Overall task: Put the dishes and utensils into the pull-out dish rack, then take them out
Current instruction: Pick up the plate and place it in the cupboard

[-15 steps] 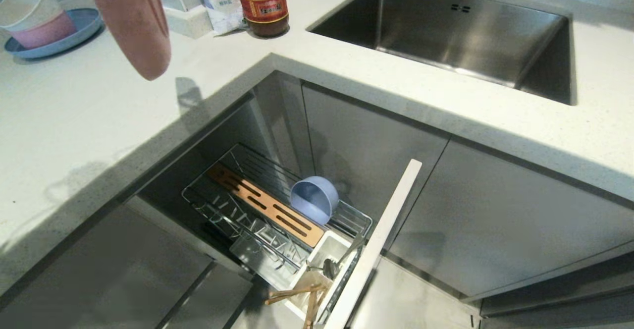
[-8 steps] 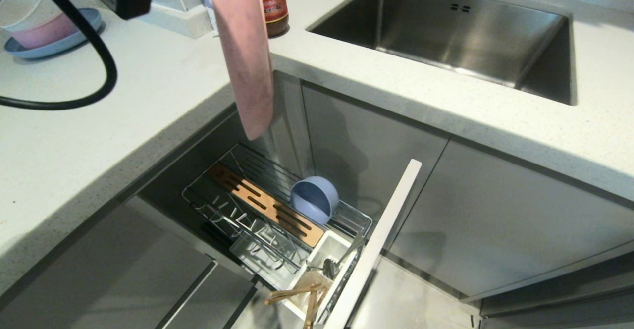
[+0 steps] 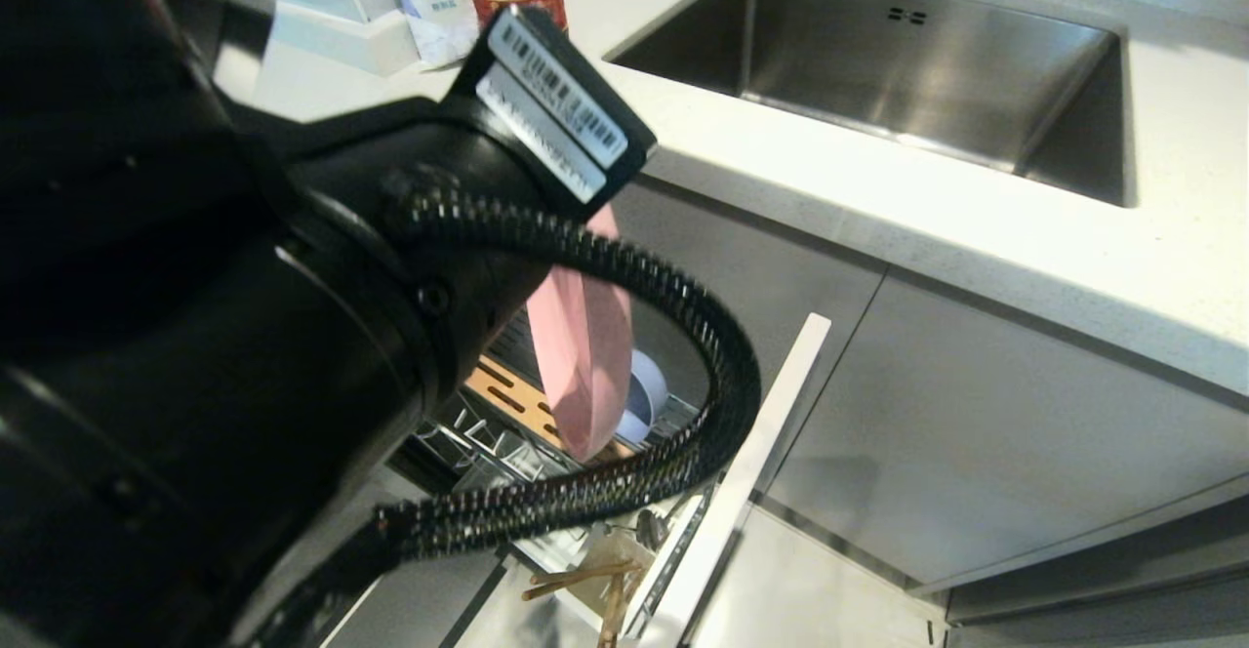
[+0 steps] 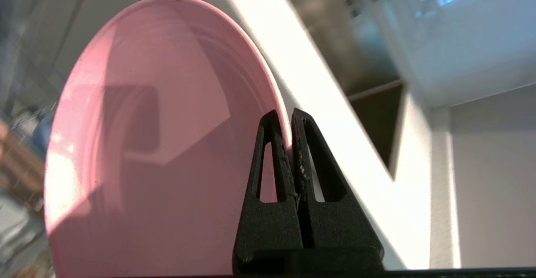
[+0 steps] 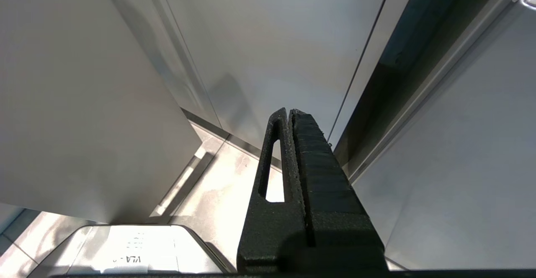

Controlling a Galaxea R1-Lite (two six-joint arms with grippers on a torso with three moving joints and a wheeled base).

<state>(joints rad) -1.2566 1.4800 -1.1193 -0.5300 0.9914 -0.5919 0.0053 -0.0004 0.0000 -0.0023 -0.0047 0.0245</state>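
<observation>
My left gripper [image 4: 289,121] is clamped on the pink plate's [image 3: 582,355] rim, plate hanging on edge right above the rack [image 3: 488,433], its slots directly below, blue bowl [image 3: 646,396] just right.

blue bowl [image 3: 646,396] just behind plate [image 3: 581,355], wire rack [image 3: 468,433] slots free

Kitchen: sink [image 3: 917,72], worktop [image 3: 878,199], cabinets [image 3: 976,433].

Your left arm [image 3: 195,355] fills the near left, reaching down and right; its end effector [image 4: 289,121] is clamped on the plate [image 4: 159,144] rim. Your right end effector [image 5: 289,117] hangs closed, empty.
</observation>
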